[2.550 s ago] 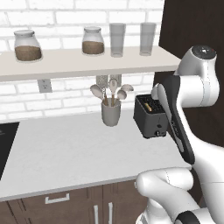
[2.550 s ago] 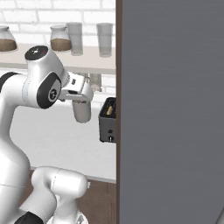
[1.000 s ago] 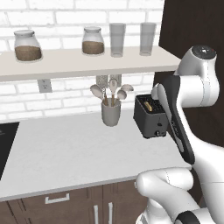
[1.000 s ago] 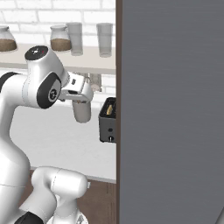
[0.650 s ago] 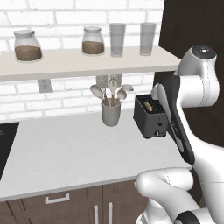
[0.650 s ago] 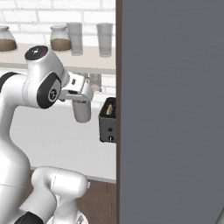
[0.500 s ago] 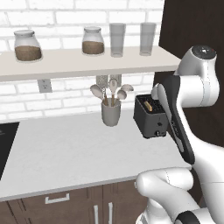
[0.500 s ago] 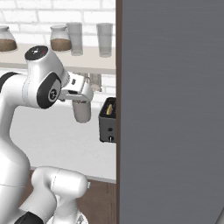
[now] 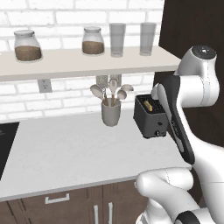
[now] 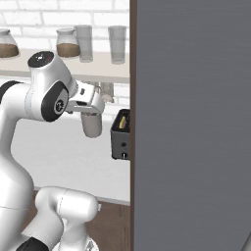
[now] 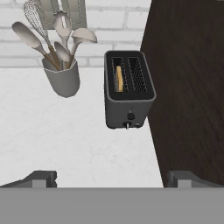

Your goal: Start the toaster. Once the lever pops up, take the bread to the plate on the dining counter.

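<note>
While the utensil crock (image 11: pixel 62 78) stands at left on the white worktop (image 11: pixel 65 140) | toaster (image 11: pixel 128 89) just right of it, against the dark cabinet side | bread (image 11: pixel 119 78) upright in its left slot | gripper (image 11: pixel 112 178) above, jaws spread wide, grasping nothing

The gripper (image 11: pixel 112 177) hangs above the white worktop (image 11: pixel 65 140) with its two dark fingertips (image 11: pixel 41 177) spread wide, one at each lower corner. Ahead of them and well apart stands the toaster (image 11: pixel 128 89), its knob end facing the hand. The bread (image 11: pixel 118 78) sits upright in the slot to the left. Left of the toaster is a grey utensil crock (image 11: pixel 63 78) holding spoons and a whisk. A dark panel (image 11: pixel 188 87) rises just beside the toaster on the right.
</note>
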Tool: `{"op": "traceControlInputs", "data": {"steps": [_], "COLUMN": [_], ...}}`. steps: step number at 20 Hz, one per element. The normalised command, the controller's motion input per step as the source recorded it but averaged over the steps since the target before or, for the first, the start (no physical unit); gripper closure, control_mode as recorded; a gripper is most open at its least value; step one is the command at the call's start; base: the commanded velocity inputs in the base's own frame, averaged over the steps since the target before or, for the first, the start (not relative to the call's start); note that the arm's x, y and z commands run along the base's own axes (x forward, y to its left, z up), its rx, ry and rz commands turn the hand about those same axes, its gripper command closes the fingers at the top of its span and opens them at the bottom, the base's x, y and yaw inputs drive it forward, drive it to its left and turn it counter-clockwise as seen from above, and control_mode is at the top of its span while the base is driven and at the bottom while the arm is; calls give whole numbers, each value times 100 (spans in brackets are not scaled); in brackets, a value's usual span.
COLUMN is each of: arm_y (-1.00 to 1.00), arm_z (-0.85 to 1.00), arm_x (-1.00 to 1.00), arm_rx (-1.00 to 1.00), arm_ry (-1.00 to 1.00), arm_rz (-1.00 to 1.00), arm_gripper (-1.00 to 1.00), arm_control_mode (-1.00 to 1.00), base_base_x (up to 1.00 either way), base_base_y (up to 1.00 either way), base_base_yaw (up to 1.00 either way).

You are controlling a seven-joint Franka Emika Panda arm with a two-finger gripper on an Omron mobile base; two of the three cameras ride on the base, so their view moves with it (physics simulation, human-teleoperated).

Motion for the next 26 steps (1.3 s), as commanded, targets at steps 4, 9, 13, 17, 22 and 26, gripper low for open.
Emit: {"op": "traceControlInputs", "data": {"steps": [4,9,13,17,22,26], "arm_y": [0,0,0,0,0,0], "arm_z": [0,0,0,0,0,0], "arm_x": [0,0,0,0,0,0], "arm_rx": [0,0,0,0,0,0], "arm_ry": [0,0,0,0,0,0], "arm_rz": [0,0,0,0,0,0], "arm_gripper": [-100,-100,-100,-100,-100,-100], "arm_control_mode": [-100,-100,-100,-100,-100,-100], "base_base_x": [0,0,0,0,0,0], "base_base_y": [0,0,0,0,0,0], "base_base_yaw": [0,0,0,0,0,0]}}
